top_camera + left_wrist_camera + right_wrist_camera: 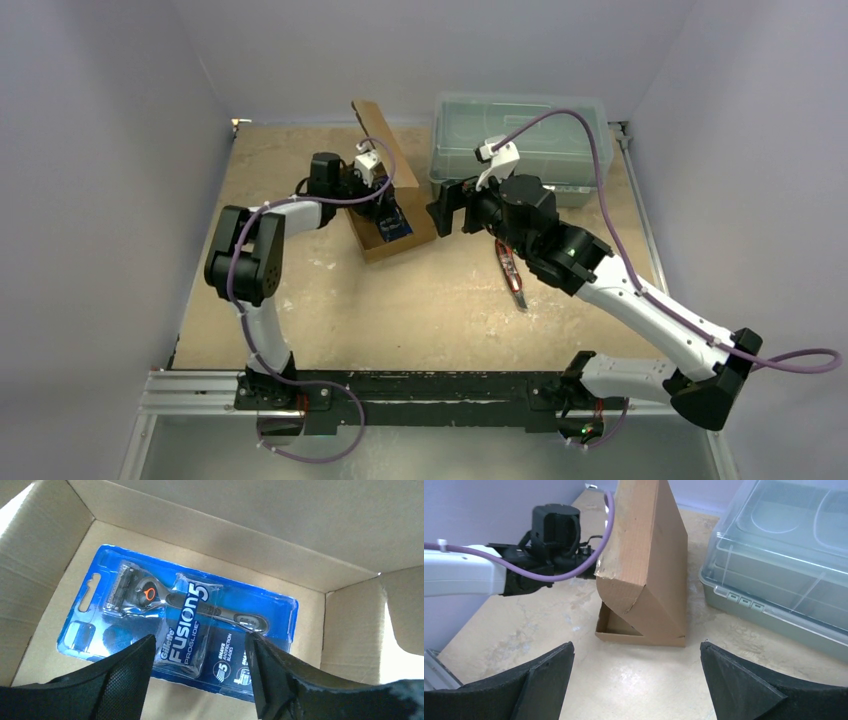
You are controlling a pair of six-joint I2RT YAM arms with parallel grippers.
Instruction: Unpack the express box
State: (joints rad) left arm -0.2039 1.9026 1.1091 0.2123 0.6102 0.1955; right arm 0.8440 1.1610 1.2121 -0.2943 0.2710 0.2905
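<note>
Hovering over the razor pack (180,625) inside the express box (400,245), at 11 o'clock on the table (440,300), left fingers (125,675) stand parted, gripping nothing; right fingers (539,685), at the box's 3 o'clock, gape wide, empty.

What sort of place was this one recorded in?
Probably a lab robot cell: plain pale walls surround the tabletop, the left arm and right arm are bolted to a rail, and a cardboard box and plastic bin sit there.

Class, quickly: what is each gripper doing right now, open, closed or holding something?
Left gripper: open over the razor pack in the box, holding nothing.
Right gripper: open, holding nothing.
</note>
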